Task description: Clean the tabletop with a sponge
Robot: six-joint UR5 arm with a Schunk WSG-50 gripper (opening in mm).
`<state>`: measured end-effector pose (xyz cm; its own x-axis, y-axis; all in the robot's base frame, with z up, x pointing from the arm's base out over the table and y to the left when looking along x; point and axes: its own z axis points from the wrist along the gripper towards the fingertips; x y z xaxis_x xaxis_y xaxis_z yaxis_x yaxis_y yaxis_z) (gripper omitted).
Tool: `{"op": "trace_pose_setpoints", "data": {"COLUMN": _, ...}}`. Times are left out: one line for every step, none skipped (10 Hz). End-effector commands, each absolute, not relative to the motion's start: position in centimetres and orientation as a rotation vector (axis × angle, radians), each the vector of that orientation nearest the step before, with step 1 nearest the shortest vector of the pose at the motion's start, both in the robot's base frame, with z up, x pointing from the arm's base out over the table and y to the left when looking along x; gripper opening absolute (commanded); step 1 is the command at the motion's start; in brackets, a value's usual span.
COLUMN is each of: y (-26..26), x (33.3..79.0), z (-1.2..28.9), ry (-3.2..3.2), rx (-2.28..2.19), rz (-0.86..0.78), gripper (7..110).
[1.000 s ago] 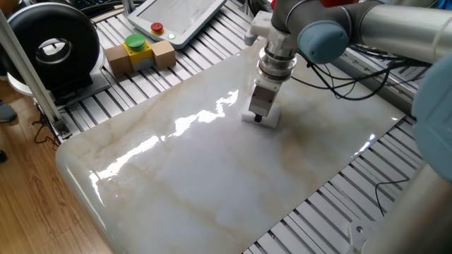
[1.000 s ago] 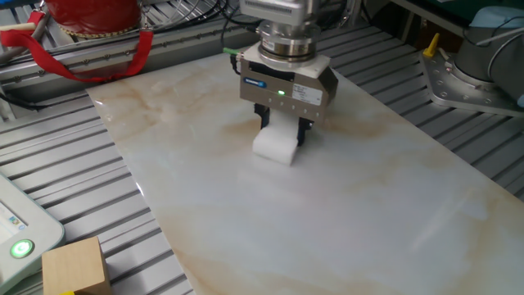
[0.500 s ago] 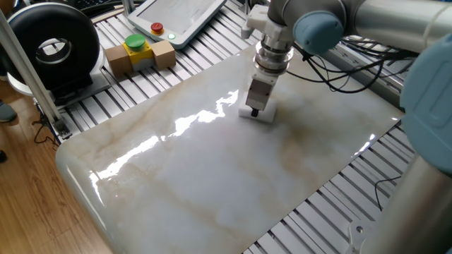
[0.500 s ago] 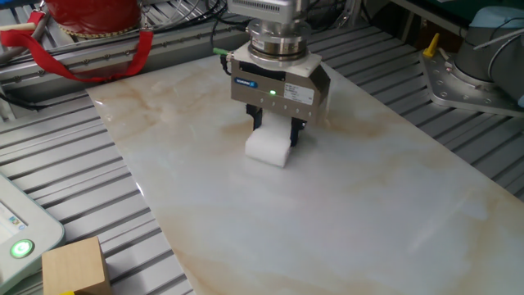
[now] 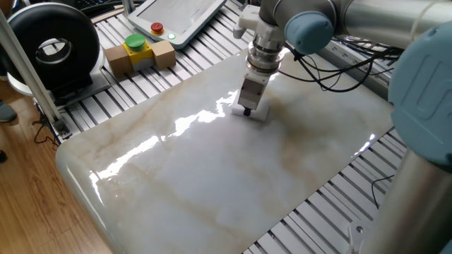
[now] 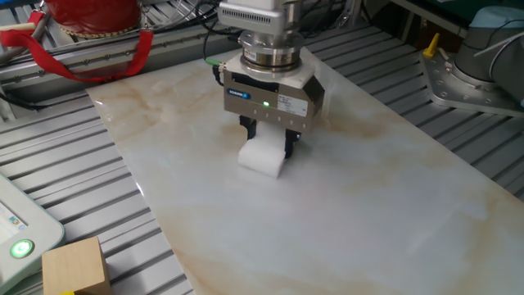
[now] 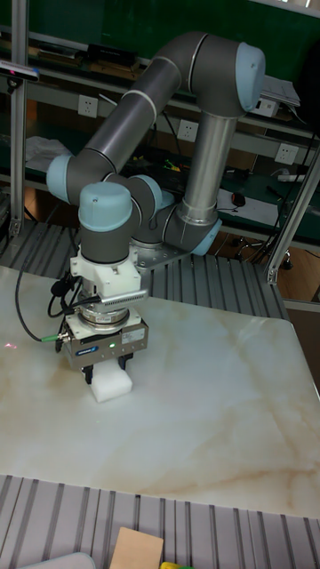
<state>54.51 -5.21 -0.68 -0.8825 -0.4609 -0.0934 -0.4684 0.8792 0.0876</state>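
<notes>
The glossy marble tabletop (image 5: 212, 183) (image 6: 344, 213) (image 7: 204, 427) fills the middle of each view. A small white sponge (image 5: 254, 111) (image 6: 261, 160) (image 7: 112, 384) rests flat on it, near the slab's far edge in the one fixed view. My gripper (image 5: 247, 110) (image 6: 267, 142) (image 7: 107, 370) points straight down and is shut on the sponge, whose lower part pokes out below the black fingers (image 6: 248, 129). The sponge's underside touches the marble.
Ribbed aluminium slats (image 5: 353, 204) surround the slab. Tan boxes with a yellow-green button (image 5: 138, 51) and a teach pendant (image 5: 176, 20) lie beyond the slab's far corner. A black round device (image 5: 49, 46) stands at the left. A red strap (image 6: 90, 61) lies at the other view's top left.
The gripper has slid the sponge across the marble, up and left in the one fixed view and leftward in the other, staying shut on it.
</notes>
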Motion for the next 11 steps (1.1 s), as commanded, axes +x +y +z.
{"op": "trace_pose_setpoints", "data": {"y": -3.9, "x": 54.4, "z": -0.4, "ry": 2.982, "rx": -0.700, "rz": 0.201, "gripper": 7}}
{"op": "trace_pose_setpoints", "data": {"y": -3.6, "x": 54.3, "z": -0.4, "ry": 2.986, "rx": -0.692, "rz": 0.200, "gripper": 7}}
{"op": "trace_pose_setpoints", "data": {"y": -3.2, "x": 54.1, "z": -0.5, "ry": 2.990, "rx": -0.681, "rz": 0.203, "gripper": 7}}
{"op": "trace_pose_setpoints", "data": {"y": -2.8, "x": 54.0, "z": -0.6, "ry": 2.993, "rx": -0.670, "rz": 0.203, "gripper": 7}}
{"op": "trace_pose_setpoints", "data": {"y": -2.2, "x": 53.7, "z": -0.8, "ry": 2.998, "rx": -0.654, "rz": 0.205, "gripper": 7}}
{"op": "trace_pose_setpoints", "data": {"y": -1.6, "x": 53.4, "z": -0.9, "ry": 3.003, "rx": -0.638, "rz": 0.208, "gripper": 7}}
{"op": "trace_pose_setpoints", "data": {"y": -1.0, "x": 53.1, "z": -1.0, "ry": 3.009, "rx": -0.618, "rz": 0.212, "gripper": 7}}
{"op": "trace_pose_setpoints", "data": {"y": -0.6, "x": 52.9, "z": -0.9, "ry": 3.010, "rx": -0.611, "rz": 0.217, "gripper": 7}}
{"op": "trace_pose_setpoints", "data": {"y": -0.4, "x": 52.7, "z": -0.8, "ry": 3.011, "rx": -0.606, "rz": 0.217, "gripper": 7}}
{"op": "trace_pose_setpoints", "data": {"y": -0.3, "x": 52.5, "z": -0.8, "ry": 3.014, "rx": -0.600, "rz": 0.218, "gripper": 7}}
{"op": "trace_pose_setpoints", "data": {"y": 0.3, "x": 52.3, "z": -0.8, "ry": 3.017, "rx": -0.586, "rz": 0.230, "gripper": 7}}
